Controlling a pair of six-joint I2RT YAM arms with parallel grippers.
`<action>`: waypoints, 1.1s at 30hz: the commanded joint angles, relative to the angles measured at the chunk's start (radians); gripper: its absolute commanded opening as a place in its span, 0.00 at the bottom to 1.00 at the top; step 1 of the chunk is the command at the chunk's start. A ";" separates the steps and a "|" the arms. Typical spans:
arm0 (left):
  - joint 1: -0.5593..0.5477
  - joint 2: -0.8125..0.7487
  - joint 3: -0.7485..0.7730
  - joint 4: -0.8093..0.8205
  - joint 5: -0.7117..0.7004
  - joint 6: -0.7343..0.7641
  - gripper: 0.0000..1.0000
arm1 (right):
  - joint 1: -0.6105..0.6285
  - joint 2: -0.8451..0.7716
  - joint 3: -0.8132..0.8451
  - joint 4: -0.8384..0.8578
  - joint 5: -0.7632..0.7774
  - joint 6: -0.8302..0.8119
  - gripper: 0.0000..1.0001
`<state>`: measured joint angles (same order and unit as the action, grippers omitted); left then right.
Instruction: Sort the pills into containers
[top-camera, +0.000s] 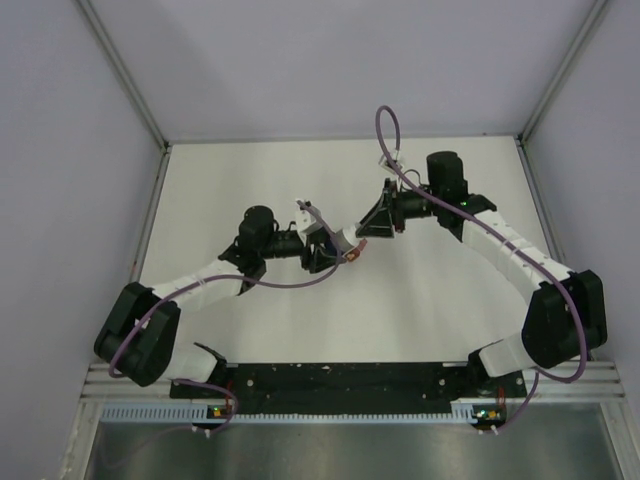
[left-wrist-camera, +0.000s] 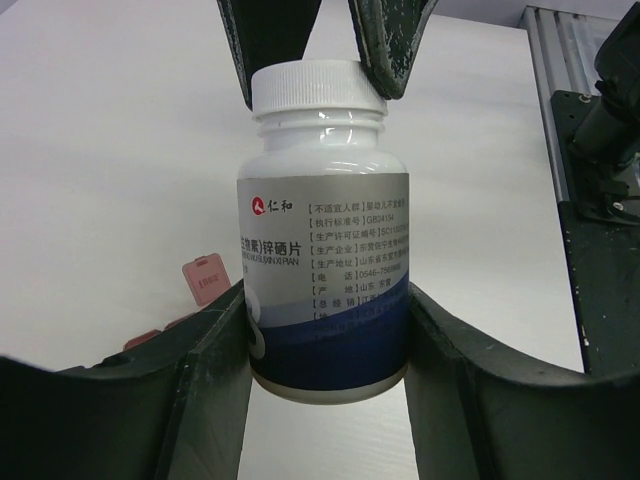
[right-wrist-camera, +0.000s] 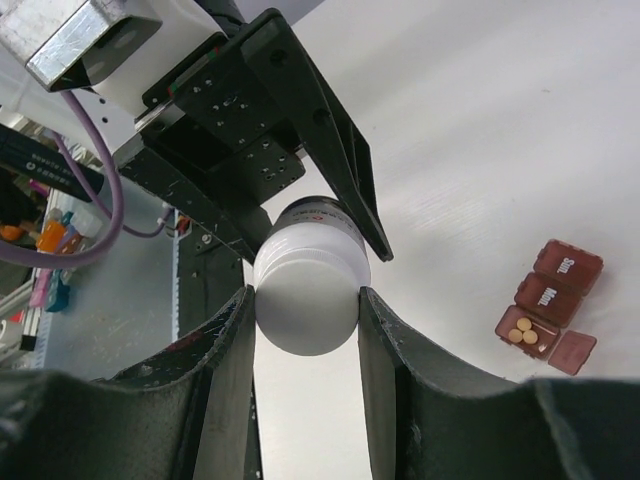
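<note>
Left gripper (left-wrist-camera: 325, 300) is closed on the body of a white pill bottle (left-wrist-camera: 325, 200), one finger (left-wrist-camera: 215, 360) on either side of its grey-and-blue label, which is printed in Chinese. Bottle is held between the two arms over the middle of the table (top-camera: 250, 180), well in from every edge, with its ribbed white cap (left-wrist-camera: 318, 88) pointing away from the left wrist. Cap is on the bottle. Right gripper (right-wrist-camera: 305, 300) comes in from the far side and is clamped on that cap, a finger against each side. Containers strip (right-wrist-camera: 545, 300), dark red-brown with three joined compartments, lies flat on the table just beside and below the gripped bottle, also mid-table. Two compartments are shut, lids marked "Sun." and "Mon."; the third has its lid (right-wrist-camera: 573, 352) flipped open and holds three small round yellow pills (right-wrist-camera: 522, 331). From the left wrist, only a pink-red corner of the strip shows, past the left finger.
</note>
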<state>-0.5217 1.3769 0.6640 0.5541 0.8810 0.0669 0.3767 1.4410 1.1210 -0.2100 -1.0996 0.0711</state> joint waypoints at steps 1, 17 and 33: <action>-0.024 -0.018 0.065 0.026 -0.120 0.037 0.00 | 0.016 0.012 0.013 0.006 0.001 0.036 0.00; -0.066 -0.022 0.085 -0.079 -0.365 0.160 0.00 | 0.016 0.101 0.007 0.026 0.010 0.202 0.07; -0.069 -0.027 0.072 -0.095 -0.366 0.169 0.00 | -0.005 0.062 0.039 -0.038 -0.002 0.128 0.64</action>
<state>-0.5930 1.3773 0.6971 0.3882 0.5339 0.2211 0.3729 1.5406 1.1206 -0.2146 -1.0420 0.2268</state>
